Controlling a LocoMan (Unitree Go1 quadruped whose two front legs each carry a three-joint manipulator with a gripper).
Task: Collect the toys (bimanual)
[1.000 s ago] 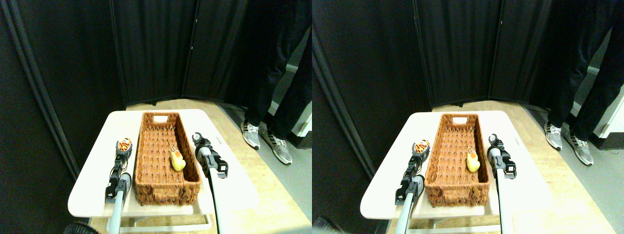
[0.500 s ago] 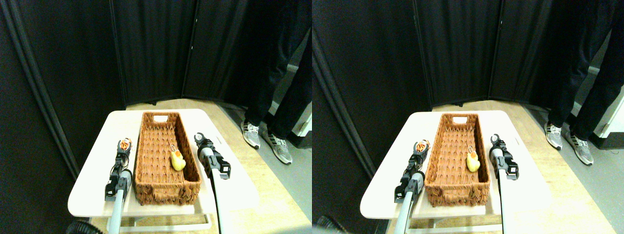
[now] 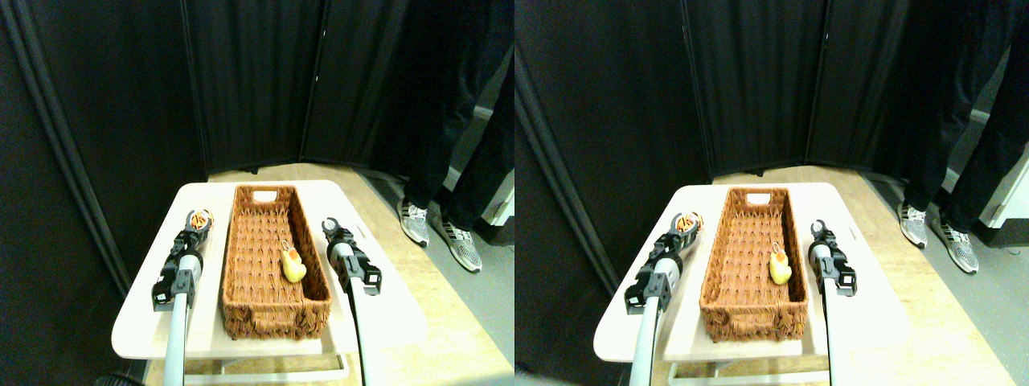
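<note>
A yellow duck toy lies inside the long brown wicker basket, near its right wall. My left gripper is left of the basket and shut on a small orange-black striped tiger toy, held at the basket's far half, just outside its left rim. My right gripper stands to the right of the basket beside its rim, jaws curved apart with nothing between them.
The basket sits lengthwise on a small white table with rounded corners. Black curtain panels close the back and left. A person's legs and grey sneakers stand on the floor at the right.
My left arm has swung up and to the left, carrying the tiger toy farther along the basket's left side. The right gripper has barely shifted. The duck has not moved.
</note>
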